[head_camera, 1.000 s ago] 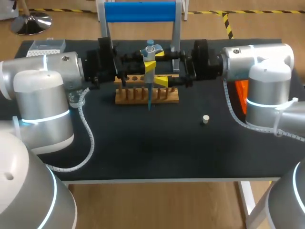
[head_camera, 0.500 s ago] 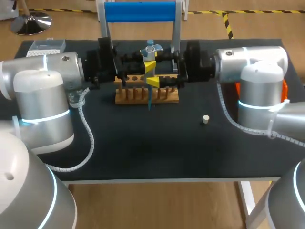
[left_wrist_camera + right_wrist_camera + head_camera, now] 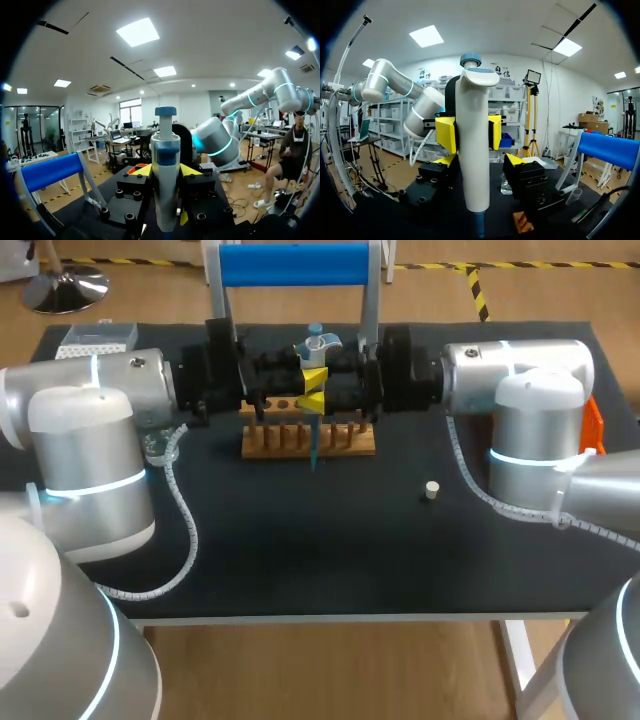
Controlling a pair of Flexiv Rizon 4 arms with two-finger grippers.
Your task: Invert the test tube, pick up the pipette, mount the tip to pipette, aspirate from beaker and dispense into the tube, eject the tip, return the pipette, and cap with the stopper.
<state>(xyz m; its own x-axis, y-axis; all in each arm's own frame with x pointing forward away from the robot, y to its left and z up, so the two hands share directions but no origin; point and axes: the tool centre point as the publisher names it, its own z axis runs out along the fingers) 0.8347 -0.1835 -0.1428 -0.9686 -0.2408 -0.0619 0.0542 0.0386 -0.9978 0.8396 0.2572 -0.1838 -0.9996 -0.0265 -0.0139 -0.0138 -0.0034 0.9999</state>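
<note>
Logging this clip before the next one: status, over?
Left gripper shut on pipette, above rack. Right gripper open, astride pipette lower down. Stopper on table, clear of both.

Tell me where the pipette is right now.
Head view, back middle: the pipette stands upright in the left gripper, above the wooden rack, right gripper close beside it.

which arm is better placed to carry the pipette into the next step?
Left. The left gripper is shut on the pipette, holding it upright above the wooden rack. The right gripper flanks it lower down, but its fingers look open.
</note>
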